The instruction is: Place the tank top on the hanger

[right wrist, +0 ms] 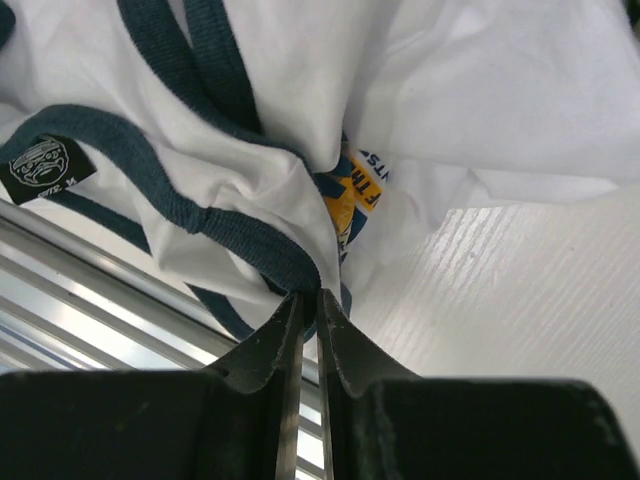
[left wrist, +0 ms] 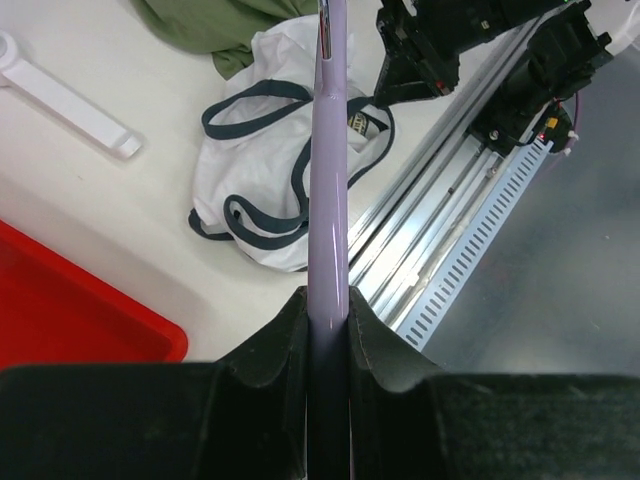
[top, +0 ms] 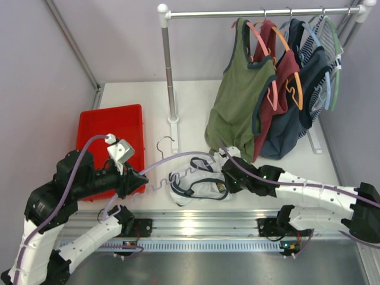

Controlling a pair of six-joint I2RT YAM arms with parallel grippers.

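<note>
The tank top (top: pixel 202 187), white with navy trim, lies crumpled on the table near the front edge. It also shows in the left wrist view (left wrist: pixel 262 205) and the right wrist view (right wrist: pixel 300 90), where a yellow and navy print peeks out. My left gripper (top: pixel 140 177) is shut on the left arm of the lavender hanger (top: pixel 178 157), which reaches right over the tank top. In the left wrist view the hanger (left wrist: pixel 328 150) runs straight out from the gripper (left wrist: pixel 327 305). My right gripper (top: pixel 228 178) is shut on the top's navy trim (right wrist: pixel 290 262) at its right side, as the right wrist view shows (right wrist: pixel 308 298).
A red tray (top: pixel 113 127) sits at the left behind my left arm. A clothes rack (top: pixel 169 71) stands at the back with an olive-green top (top: pixel 237 95), a maroon top and others on coloured hangers. Its white foot (left wrist: pixel 70 100) lies nearby. An aluminium rail (top: pixel 196 225) runs along the front edge.
</note>
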